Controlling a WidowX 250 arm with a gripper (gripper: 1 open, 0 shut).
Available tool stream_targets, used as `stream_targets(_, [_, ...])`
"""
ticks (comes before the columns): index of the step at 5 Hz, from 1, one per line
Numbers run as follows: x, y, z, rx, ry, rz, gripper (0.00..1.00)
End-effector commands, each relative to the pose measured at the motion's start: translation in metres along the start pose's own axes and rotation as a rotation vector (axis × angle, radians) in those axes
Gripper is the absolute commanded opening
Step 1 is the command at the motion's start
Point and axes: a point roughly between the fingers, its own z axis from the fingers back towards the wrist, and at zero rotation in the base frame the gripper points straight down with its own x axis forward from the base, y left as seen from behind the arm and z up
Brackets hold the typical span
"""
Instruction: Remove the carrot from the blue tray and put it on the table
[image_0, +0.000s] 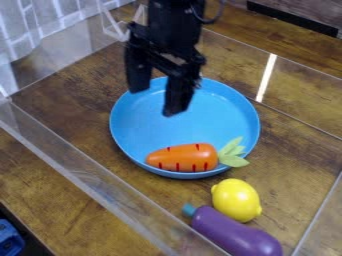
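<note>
Fingers (139, 72) spread wide and empty above the blue tray (134, 108), carrot (183, 157) lying below-right near the front rim; best straddled across its orange body, not leaves.

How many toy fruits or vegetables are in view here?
3. The carrot lies inside the blue tray, near its front rim. The lemon sits on the table just outside the tray, and the eggplant lies in front of it. None looks hidden.

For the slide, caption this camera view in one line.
Open gripper above the blue tray, carrot near its front rim, lemon and eggplant outside.
</note>
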Motion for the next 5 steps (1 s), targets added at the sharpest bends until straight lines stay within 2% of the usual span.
stream_targets(1, [0.008, -0.019, 0.001, 0.035, -0.045, -0.114, 1.00])
stream_targets(2, [0.018, -0.037, -0.012, 0.049, -0.047, -0.159, 1.00])
stream_targets(3, [0.030, -0.044, -0.031, 0.054, -0.044, -0.183, 1.00])
stream_targets(4, [0.035, -0.035, -0.004, 0.068, -0.081, -0.151, 1.00])
stream_targets(5, [0.039, -0.030, -0.004, 0.062, -0.091, -0.145, 1.00])
